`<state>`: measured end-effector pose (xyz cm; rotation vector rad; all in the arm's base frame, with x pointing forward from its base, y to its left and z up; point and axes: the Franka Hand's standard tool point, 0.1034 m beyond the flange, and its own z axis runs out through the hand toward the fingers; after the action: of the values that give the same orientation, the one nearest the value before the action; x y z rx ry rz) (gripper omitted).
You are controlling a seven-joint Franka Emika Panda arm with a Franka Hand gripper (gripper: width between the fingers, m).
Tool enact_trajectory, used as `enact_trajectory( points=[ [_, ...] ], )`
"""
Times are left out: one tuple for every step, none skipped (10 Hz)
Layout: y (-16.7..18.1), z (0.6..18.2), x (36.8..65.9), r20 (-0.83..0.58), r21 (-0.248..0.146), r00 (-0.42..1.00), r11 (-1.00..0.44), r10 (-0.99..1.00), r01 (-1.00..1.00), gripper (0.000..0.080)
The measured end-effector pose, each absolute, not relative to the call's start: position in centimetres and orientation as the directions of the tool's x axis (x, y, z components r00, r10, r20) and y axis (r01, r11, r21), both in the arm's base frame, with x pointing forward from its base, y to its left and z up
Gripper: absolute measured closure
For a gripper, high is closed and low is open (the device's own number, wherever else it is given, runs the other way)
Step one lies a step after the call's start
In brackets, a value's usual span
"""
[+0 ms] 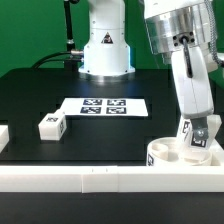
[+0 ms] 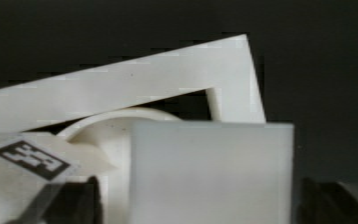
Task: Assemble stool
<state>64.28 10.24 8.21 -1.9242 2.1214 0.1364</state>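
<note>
Early in the job, judging by the parts not yet joined. Letting go of the leg (image 2: 202, 170) in the opening hand (image 1: 199, 140), roughly upright, long axis near vertical, over the seat disc (image 1: 165, 155), flat beside the border rail (image 1: 100, 172). Left to fit: this one, plus the loose leg (image 1: 50, 125) on the worktop (image 1: 120, 135), well apart.

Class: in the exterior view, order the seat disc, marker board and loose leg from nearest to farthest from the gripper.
1. Seat disc: just under the gripper, which is letting go of a second leg; exterior view's right.
2. Marker board: mid-table.
3. Loose leg: exterior view's left.
</note>
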Motion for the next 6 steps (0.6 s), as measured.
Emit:
enact_trajectory(
  points=[
    [10.3,9.2,64.3,-0.263,-0.125,0.003,0.031,-0.965,-0.992,0.0169],
    [10.4,9.9,64.4,-0.251,-0.158,0.128,-0.09,-0.959,-0.983,0.0156],
    [10.4,10.4,64.5,-0.231,-0.192,0.288,-0.246,-0.929,-0.95,0.0156],
    [10.3,10.3,64.5,-0.209,-0.209,0.371,-0.329,-0.905,-0.921,0.0151],
    [10.3,10.2,64.5,-0.181,-0.233,0.484,-0.441,-0.856,-0.867,0.0151],
    [10.3,10.2,64.5,-0.16,-0.248,0.559,-0.515,-0.814,-0.82,0.0151]
  ],
)
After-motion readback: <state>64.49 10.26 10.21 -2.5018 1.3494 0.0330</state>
